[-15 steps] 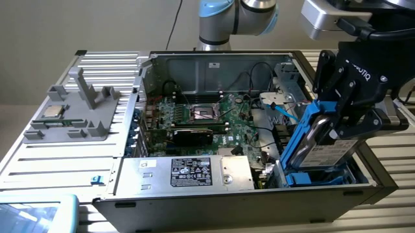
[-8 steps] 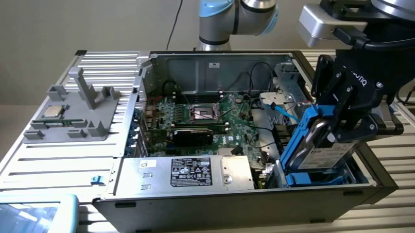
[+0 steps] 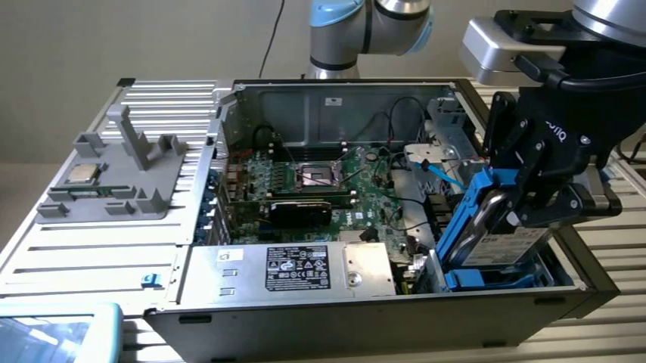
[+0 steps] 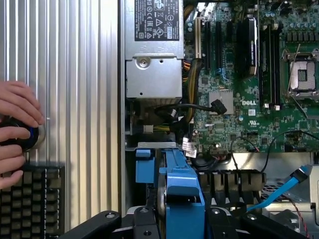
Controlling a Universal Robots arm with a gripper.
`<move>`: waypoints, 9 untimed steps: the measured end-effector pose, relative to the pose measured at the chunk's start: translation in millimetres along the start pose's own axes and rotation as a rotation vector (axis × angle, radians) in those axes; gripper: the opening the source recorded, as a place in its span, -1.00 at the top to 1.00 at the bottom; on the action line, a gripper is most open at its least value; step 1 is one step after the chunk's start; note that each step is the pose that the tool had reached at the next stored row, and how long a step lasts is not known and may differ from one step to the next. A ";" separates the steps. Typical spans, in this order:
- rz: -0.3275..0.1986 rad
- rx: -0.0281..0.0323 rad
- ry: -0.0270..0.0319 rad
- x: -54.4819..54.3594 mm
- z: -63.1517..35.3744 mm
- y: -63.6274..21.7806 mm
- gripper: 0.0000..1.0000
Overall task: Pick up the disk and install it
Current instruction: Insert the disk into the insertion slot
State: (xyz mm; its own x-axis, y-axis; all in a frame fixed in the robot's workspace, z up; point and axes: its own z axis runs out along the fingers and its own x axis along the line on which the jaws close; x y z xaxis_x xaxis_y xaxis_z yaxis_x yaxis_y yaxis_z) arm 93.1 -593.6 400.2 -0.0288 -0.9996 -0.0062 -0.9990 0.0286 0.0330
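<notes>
The disk (image 3: 501, 240), a silver-grey drive in a bright blue frame (image 4: 180, 186), stands on edge and tilted at the open computer case's corner on the exterior view's right. Its lower end sits down in the blue drive bay (image 3: 500, 277). My gripper (image 3: 527, 206) comes from above and is shut on the disk, with black fingers (image 4: 142, 220) on both sides of the blue frame. The disk's label side is partly hidden behind the gripper.
Inside the case (image 3: 333, 98) lie the green motherboard (image 3: 333, 185), a silver power supply box with a black label (image 3: 301, 268) and a blue cable (image 3: 446, 178). A small square chip (image 3: 83, 173) rests on a grey fixture. A person's hand (image 4: 17, 107) holds a knob beside a keyboard (image 4: 31, 199).
</notes>
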 end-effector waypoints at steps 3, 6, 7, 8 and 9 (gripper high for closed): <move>0.000 0.0000 -0.0001 0.0 0.1 0.0 0.25; 0.000 0.0000 -0.0001 0.0 0.1 0.0 0.25; 0.000 0.0000 -0.0001 0.0 0.2 0.0 0.25; 0.000 0.0000 -0.0001 0.0 0.2 0.0 0.25; 0.000 0.0000 -0.0001 0.0 0.2 0.0 0.25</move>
State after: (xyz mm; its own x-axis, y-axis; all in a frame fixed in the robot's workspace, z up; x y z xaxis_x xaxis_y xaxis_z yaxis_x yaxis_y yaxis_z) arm 93.1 -593.5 400.0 -0.0288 -0.9996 -0.0062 -0.9990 0.0286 0.0330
